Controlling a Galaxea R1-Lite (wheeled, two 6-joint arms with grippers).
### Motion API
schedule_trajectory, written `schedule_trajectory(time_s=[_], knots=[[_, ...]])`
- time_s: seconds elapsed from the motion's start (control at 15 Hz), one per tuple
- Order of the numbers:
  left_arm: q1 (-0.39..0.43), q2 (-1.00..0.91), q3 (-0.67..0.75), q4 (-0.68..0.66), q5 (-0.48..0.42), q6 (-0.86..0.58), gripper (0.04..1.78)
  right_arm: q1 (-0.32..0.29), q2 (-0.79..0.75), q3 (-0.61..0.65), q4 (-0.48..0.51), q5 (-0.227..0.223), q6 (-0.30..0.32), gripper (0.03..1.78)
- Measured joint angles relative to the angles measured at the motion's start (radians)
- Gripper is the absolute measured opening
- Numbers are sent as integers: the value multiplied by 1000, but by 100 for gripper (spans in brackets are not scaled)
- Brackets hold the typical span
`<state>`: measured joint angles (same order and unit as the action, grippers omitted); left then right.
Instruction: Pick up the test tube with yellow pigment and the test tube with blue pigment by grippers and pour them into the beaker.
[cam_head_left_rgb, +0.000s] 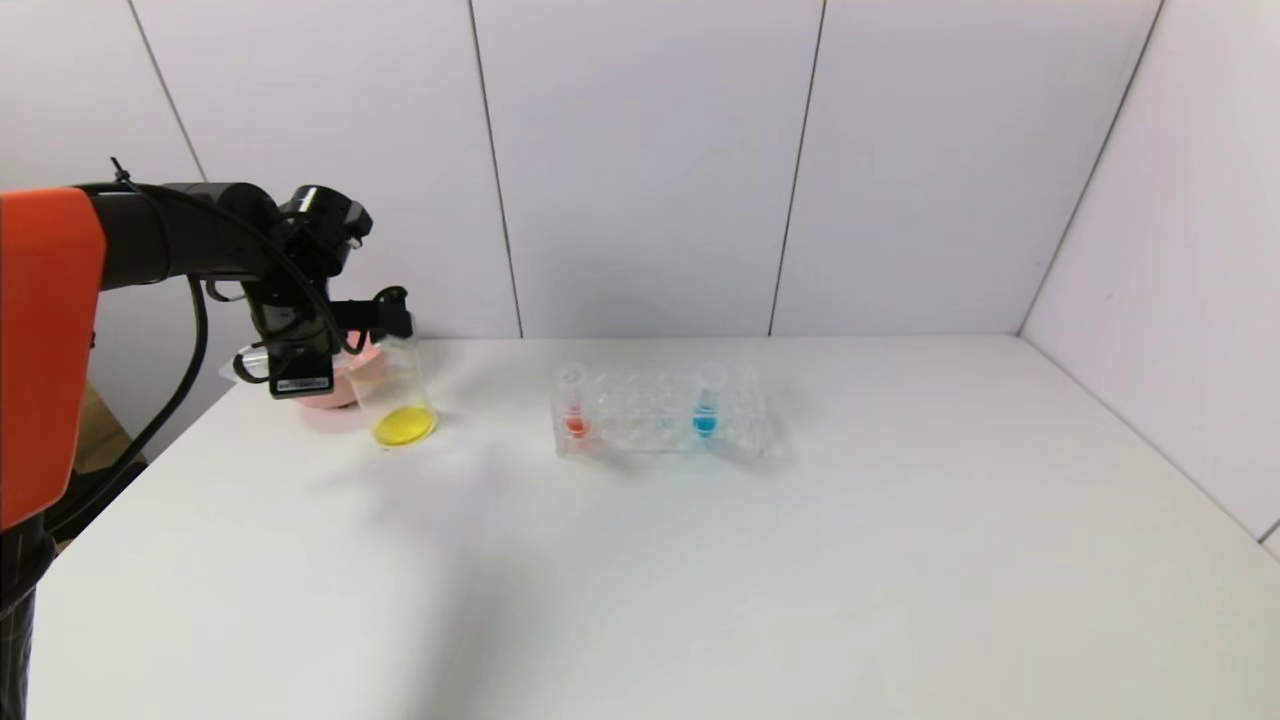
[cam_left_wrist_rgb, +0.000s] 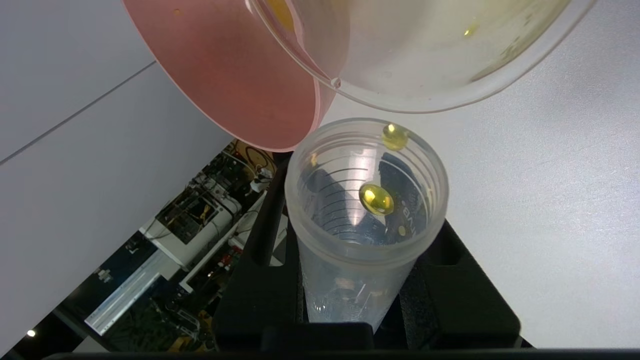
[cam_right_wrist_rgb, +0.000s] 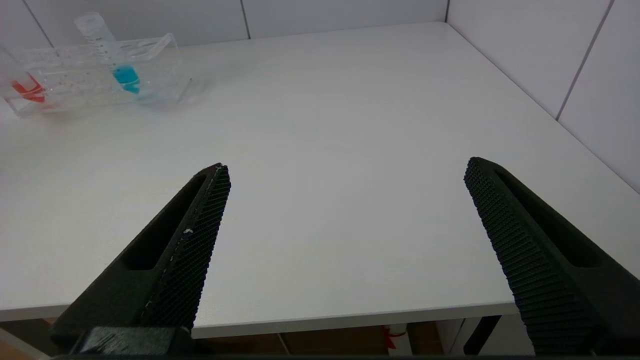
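Note:
My left gripper (cam_head_left_rgb: 396, 318) is shut on the test tube with yellow pigment (cam_left_wrist_rgb: 365, 210). The tube is tipped with its mouth just below the rim of the beaker (cam_left_wrist_rgb: 425, 75) and holds only yellow drops. The beaker (cam_head_left_rgb: 400, 395) stands at the table's far left with yellow liquid in its bottom. The test tube with blue pigment (cam_head_left_rgb: 706, 405) stands upright in the clear rack (cam_head_left_rgb: 660, 415); it also shows in the right wrist view (cam_right_wrist_rgb: 120, 70). My right gripper (cam_right_wrist_rgb: 345, 175) is open and empty, low over the table's near edge, out of the head view.
A pink bowl (cam_head_left_rgb: 330, 395) sits right behind the beaker, touching it in the left wrist view (cam_left_wrist_rgb: 240, 75). A tube with red-orange colour (cam_head_left_rgb: 574, 410) stands at the rack's left end. White walls close the back and right. The table's left edge is near the beaker.

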<state>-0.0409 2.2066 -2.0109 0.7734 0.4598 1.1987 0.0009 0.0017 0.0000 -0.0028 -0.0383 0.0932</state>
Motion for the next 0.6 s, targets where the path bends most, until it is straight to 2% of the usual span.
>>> schedule_trajectory(time_s=[0.6], knots=[[-10, -2, 0, 6, 34, 1, 54, 0, 0, 0, 0, 0, 0, 171]])
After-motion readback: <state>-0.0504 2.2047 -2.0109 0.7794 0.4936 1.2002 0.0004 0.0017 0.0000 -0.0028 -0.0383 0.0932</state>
